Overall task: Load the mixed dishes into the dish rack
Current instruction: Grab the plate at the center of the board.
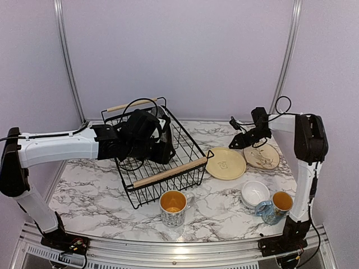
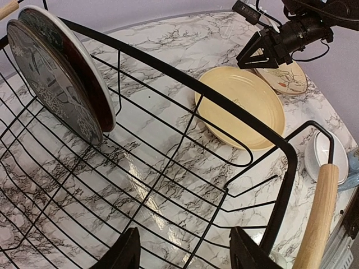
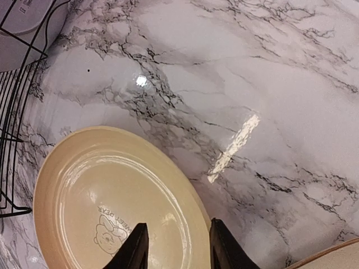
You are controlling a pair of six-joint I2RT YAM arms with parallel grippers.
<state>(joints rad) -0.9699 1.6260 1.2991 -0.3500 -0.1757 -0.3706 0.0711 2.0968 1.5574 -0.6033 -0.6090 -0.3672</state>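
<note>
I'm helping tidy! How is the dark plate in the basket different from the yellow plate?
The dark plate stands on edge in the basket; the yellow plate lies flat on the table. The dark plate is patterned all over; the yellow plate has one small bear. Both are round.

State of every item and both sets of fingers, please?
Black wire dish rack: holds two plates.
Dark grey patterned plate: upright, racked.
Red plate: upright, racked.
Pale yellow plate: flat on marble table.
Small tan plate: flat on table.
White bowls: upright on table.
Two orange-lined mugs: upright on table.
Left fingers: open, empty.
Right fingers: open, empty.
</note>
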